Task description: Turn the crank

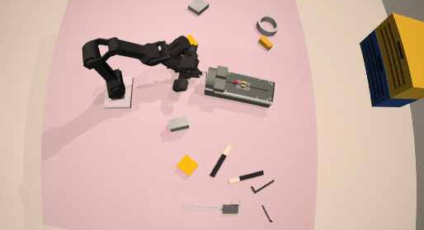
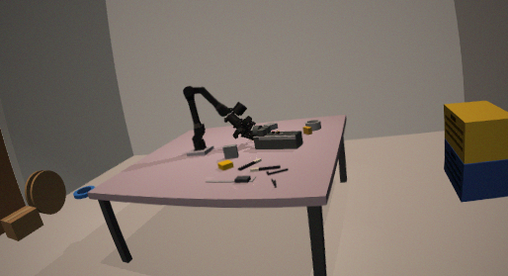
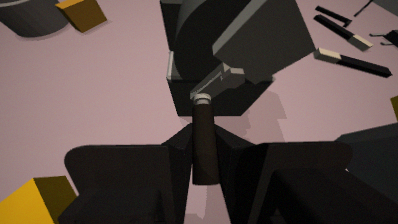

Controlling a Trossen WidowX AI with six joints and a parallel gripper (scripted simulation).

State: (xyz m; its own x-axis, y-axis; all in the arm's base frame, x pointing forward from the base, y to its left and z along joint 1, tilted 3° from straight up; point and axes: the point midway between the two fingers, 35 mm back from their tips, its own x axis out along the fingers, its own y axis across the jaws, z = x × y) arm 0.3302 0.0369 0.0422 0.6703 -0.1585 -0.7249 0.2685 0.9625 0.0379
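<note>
Fingers (image 1: 200, 73) (image 2: 254, 135) grip dark crank handle (image 3: 204, 145)

Bright, warm and slightly washed out from above; dimmer and greyer from the exterior, darkest at the wrist. Soft shadows falling toward lower left in the top view, hinting at light from the upper right. Mild grain, soft fine detail, straight edges bowing outward near the borders. Hardly any glare.
</note>
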